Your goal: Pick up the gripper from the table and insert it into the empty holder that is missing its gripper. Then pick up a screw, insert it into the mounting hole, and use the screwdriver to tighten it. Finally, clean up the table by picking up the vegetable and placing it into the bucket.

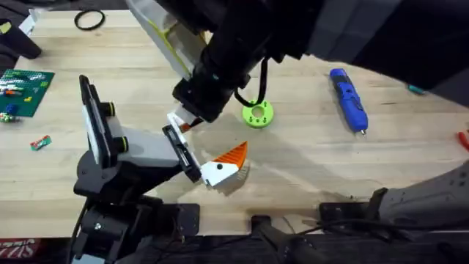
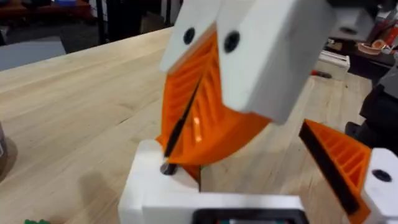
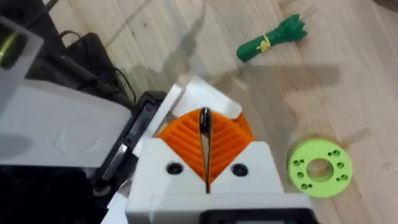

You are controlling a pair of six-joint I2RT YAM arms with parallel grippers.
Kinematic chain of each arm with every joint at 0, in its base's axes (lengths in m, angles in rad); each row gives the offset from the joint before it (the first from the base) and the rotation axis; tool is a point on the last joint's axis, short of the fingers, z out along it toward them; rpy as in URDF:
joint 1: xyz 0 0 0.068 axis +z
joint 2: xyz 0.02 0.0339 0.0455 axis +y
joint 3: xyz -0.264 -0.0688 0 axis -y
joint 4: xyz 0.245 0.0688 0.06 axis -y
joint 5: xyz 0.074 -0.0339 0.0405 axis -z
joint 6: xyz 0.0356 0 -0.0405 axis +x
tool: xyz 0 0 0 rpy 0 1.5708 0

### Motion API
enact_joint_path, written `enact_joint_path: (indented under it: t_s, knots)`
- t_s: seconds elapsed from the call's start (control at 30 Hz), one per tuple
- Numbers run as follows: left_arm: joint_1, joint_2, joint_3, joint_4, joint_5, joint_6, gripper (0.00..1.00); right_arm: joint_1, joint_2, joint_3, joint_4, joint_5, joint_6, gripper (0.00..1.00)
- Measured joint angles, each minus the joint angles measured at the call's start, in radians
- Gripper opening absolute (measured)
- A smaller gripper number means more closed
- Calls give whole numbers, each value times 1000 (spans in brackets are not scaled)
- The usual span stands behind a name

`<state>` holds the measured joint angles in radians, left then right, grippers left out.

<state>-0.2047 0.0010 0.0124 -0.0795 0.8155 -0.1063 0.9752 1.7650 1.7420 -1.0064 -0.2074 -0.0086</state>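
Right gripper of mine is closed tight on a thin black screw, orange pads pressed together around it, and the screw's tip meets a hole in a white block. Just right of it, the orange-tipped gripper piece sits against the right end of the holder. Well apart at the far right, the screwdriver lies on the desk, with 1 green ring between.

Bare tabletop lies open at three o'clock of the holder. A green ring and the screwdriver stand toward two o'clock.
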Motion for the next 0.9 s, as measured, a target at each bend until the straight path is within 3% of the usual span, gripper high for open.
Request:
enact_joint_path:
  t_s: [0.9]
  knots:
    - [0, 0, 0, 0, 8, 0, 982, 1, 6, 2, 36, 35, 0, 4]
